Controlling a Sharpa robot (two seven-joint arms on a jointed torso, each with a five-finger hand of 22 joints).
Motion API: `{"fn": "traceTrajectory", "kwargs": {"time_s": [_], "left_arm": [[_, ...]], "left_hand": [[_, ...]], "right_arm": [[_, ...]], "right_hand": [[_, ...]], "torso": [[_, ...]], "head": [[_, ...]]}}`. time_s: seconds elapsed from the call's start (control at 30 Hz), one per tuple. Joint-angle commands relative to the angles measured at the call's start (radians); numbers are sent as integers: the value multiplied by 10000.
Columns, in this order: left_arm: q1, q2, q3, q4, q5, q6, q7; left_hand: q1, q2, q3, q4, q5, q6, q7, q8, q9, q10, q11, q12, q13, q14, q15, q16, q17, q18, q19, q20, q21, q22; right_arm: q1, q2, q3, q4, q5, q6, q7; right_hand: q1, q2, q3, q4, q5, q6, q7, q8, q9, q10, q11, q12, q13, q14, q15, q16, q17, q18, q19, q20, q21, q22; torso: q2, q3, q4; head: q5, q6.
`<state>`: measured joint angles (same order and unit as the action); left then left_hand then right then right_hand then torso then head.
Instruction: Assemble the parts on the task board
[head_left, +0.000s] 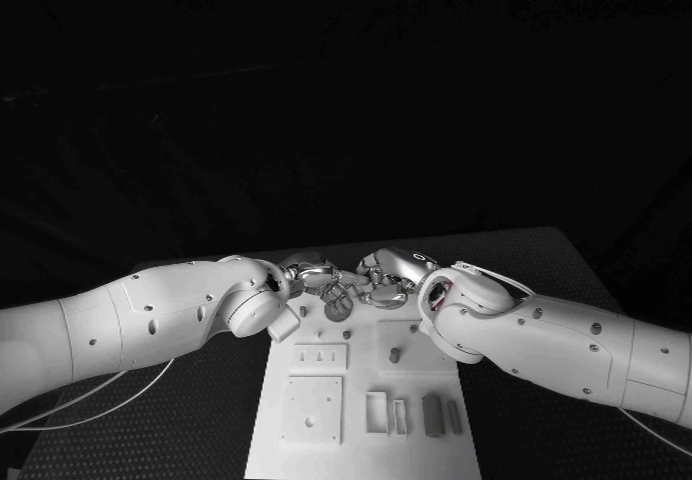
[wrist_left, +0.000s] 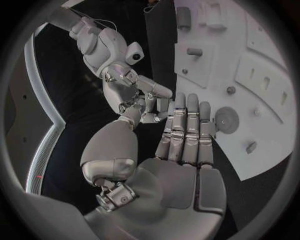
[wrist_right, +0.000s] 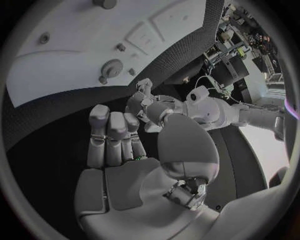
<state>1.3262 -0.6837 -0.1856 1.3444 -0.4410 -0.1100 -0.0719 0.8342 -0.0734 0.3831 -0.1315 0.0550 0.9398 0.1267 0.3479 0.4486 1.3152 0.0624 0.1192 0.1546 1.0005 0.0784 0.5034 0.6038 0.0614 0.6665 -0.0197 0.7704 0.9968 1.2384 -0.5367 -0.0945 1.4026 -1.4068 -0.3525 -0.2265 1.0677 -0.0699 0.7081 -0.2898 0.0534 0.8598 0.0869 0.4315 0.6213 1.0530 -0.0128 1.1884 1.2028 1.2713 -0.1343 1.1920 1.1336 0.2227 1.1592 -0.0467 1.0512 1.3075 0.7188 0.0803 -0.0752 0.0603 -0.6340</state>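
Observation:
The white task board (head_left: 361, 445) runs from the table's near edge toward the middle. Grey parts (head_left: 430, 410) lie flat in a row near its right side. Both hands meet above the board's far end. My left hand (head_left: 307, 280) has its fingers (wrist_left: 187, 125) stretched out straight and side by side, thumb apart, with a bare palm. My right hand (head_left: 387, 282) faces it, and its fingertips (wrist_left: 150, 112) touch the left hand near the thumb. I see nothing in the right hand's palm (wrist_right: 125, 175). A round part (wrist_left: 226, 120) sits in the board just beyond the left fingertips.
Two recessed square plates (head_left: 315, 385) lie on the board's left half, and a small peg (head_left: 392, 352) stands to their right. Black table (head_left: 188, 420) flanks the board on both sides. A thin cable (head_left: 101, 395) loops under my left arm.

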Motion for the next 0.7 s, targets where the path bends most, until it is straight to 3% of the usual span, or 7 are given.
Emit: {"fn": "traceTrajectory", "kwargs": {"time_s": [0.03, 0.47, 0.57, 0.7], "left_arm": [[2, 32, 4, 30, -58, 170, -19], [2, 46, 4, 21, -58, 223, -29], [2, 56, 4, 20, -58, 226, -23], [2, 67, 4, 13, -58, 230, -18]], "left_hand": [[50, 146, 40, -76, -40, 80, -25, 27, 8, 78, 3, 28, 19, 19, -78, 67, 18, 122, 2, -75, 64, 14], [416, 768, 120, -647, 25, 246, -72, 16, 4, 194, -46, 22, 124, 37, -99, 153, 20, 75, 5, -99, 129, 10], [546, 968, 214, -886, 240, 307, -86, 8, -1, 243, -64, 23, 164, 37, -97, 170, 10, 49, -1, -99, 143, 2], [572, 1043, 257, -996, 347, 332, -89, -3, -6, 257, -66, 14, 183, 41, -97, 182, 4, 32, -6, -98, 150, -5]], "right_arm": [[-10, 37, -2, 26, -127, 51, -11], [-17, 82, -17, 93, -126, 56, -57], [-18, 89, -21, 111, -126, 63, -67], [-19, 100, -30, 141, -126, 66, -94]], "right_hand": [[-37, -95, 88, -1, -48, 1927, -194, 26, 11, -338, -262, 18, -17, -3, -88, -4, 2, 391, 43, -41, 61, 42], [-45, -103, 108, -2, -47, 1930, -196, 23, 27, -331, -263, 17, -20, 3, -89, -7, 0, 391, 51, -43, 59, 37], [-46, -104, 112, -2, -47, 1930, -196, 22, 31, -329, -264, 17, -21, 4, -89, -7, 0, 391, 53, -44, 59, 36], [-48, -107, 118, -2, -47, 1932, -196, 22, 36, -327, -264, 17, -22, 6, -90, -8, -1, 391, 55, -45, 58, 35]], "torso": [[2, -2, 7], [2, -3, 2], [7, -2, 3], [3, -2, 2]], "head": [[-3, -5], [-1, -27], [0, -35], [0, -37]]}}
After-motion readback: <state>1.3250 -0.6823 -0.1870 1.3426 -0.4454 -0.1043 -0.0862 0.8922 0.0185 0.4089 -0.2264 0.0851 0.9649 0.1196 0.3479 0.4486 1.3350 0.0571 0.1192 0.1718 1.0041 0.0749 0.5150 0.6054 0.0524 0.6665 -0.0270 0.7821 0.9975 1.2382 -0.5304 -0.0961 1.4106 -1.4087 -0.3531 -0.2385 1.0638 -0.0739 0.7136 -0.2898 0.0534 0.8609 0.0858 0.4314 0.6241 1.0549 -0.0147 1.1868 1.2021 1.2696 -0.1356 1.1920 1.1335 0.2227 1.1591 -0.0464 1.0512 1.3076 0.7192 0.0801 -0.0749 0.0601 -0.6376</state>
